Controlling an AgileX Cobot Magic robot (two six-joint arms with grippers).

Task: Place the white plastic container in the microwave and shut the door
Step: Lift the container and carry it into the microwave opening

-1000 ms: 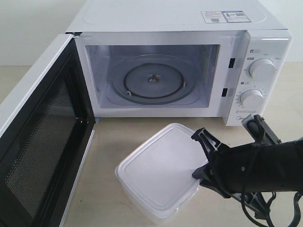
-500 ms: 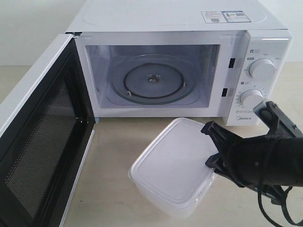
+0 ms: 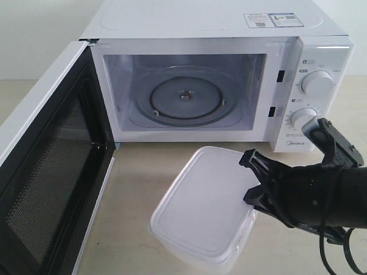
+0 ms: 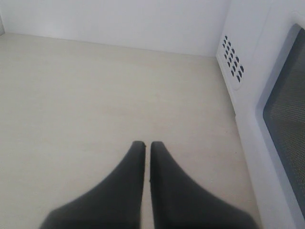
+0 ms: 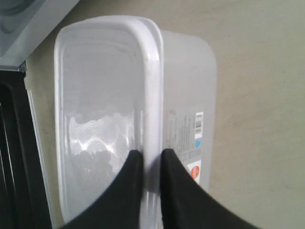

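One microwave (image 3: 218,23), white and boxy, stands beyond the right gripper's (image 3: 248,180) jaws. Its cavity is open, with a single glass turntable (image 3: 184,98) inside. Two round dials (image 3: 317,83) sit one above the other on its panel, and there are two stickers (image 3: 269,20) on top.

Its one door (image 3: 46,172) is swung wide open, on the far side of the container from those jaws. The inner frame is black with mesh.

One container (image 3: 200,212), a translucent white box with rounded corners and a flat rimmed lid, is in front of the cavity. The right jaws are clamped on its lid rim. It looks tilted; whether it clears the table (image 3: 143,166) is unclear. One red-and-white label (image 5: 196,152) lies just beside the jaws.

The left gripper's (image 4: 147,144) jaws are together over bare table.
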